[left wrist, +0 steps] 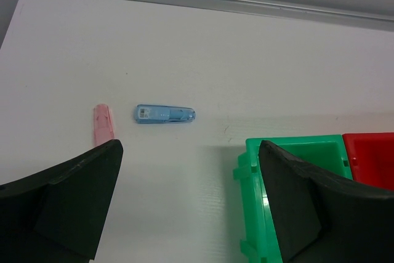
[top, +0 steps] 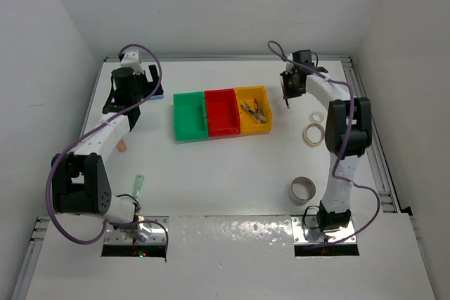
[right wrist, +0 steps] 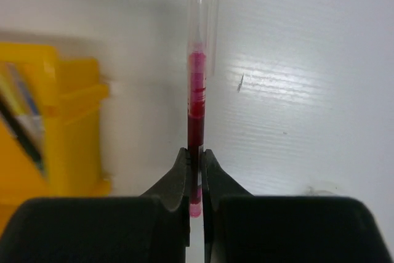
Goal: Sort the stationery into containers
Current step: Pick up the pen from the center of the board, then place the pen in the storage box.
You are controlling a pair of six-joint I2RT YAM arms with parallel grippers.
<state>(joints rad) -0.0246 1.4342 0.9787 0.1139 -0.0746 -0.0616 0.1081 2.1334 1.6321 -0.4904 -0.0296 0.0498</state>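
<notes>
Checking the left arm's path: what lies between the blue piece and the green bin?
Nothing: bare table separates the blue piece from the green bin, left wrist view.

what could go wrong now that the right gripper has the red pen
1. The right gripper pinches the red pen near one end, so the long free part may swing or slip.
2. The yellow bin already holds items; the pen might catch on them or on the rim.
3. The open left gripper hangs beside the green bin and could nudge it when going for the blue piece.
</notes>
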